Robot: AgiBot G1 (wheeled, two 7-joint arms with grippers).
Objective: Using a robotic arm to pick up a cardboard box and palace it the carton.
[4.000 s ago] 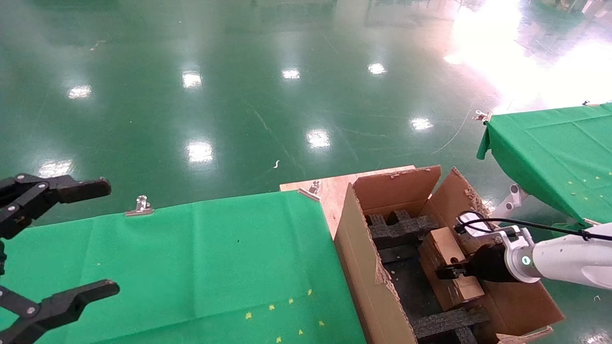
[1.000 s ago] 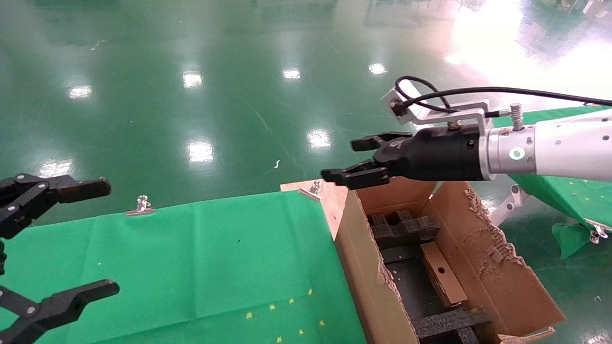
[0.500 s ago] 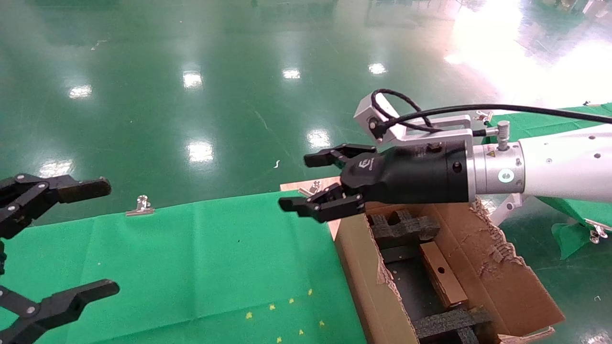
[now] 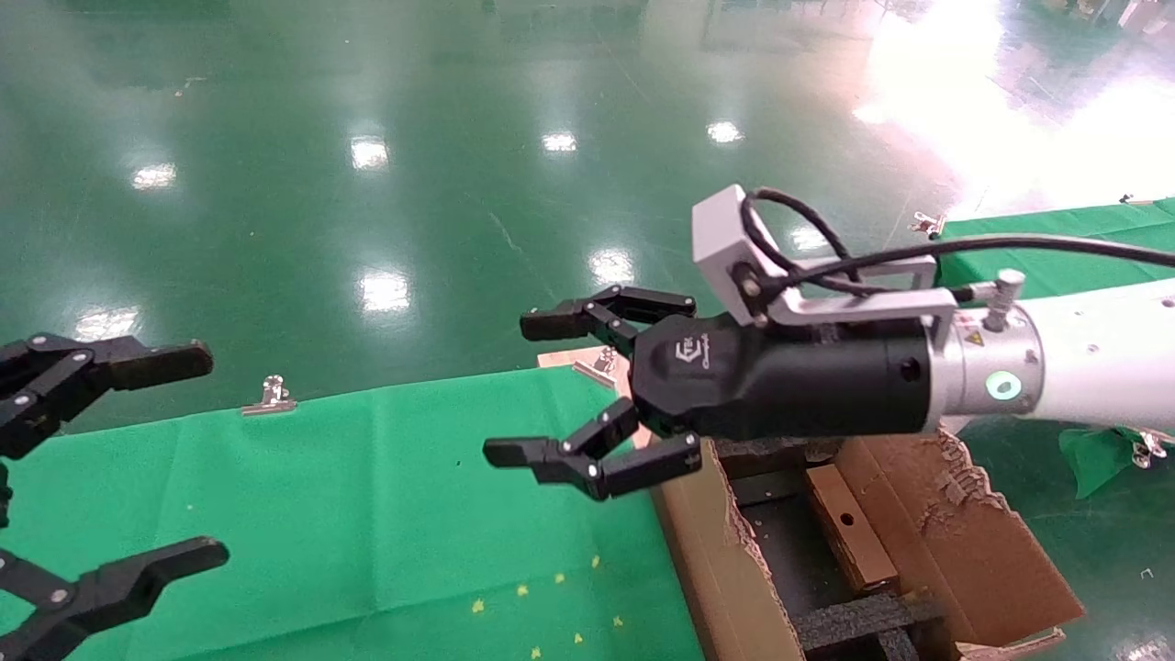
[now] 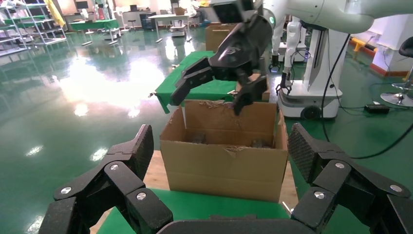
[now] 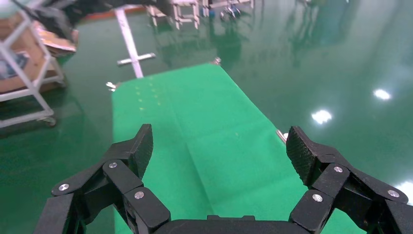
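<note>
The small cardboard box (image 4: 849,537) with a round hole lies inside the carton (image 4: 711,560), between black foam inserts. My right gripper (image 4: 532,387) is on the white arm, raised above the green table's right edge, left of the carton. It is open and holds nothing. The right wrist view shows only green cloth (image 6: 204,122) between the right gripper's (image 6: 219,146) spread fingers. My left gripper (image 4: 204,452) hangs open and idle at the far left. In the left wrist view the left gripper (image 5: 221,148) faces the carton (image 5: 224,163), with the right gripper (image 5: 214,90) above it.
The green-clothed table (image 4: 367,496) fills the front left, with metal clips (image 4: 269,397) on its far edge. A wooden board (image 4: 643,372) sits under the carton. A second green table (image 4: 1056,243) stands at the right. Glossy green floor lies beyond.
The right gripper let go of the cardboard box in the carton, rose out, and swung left over the table's edge, fingers spreading wider. The left arm stayed still.
</note>
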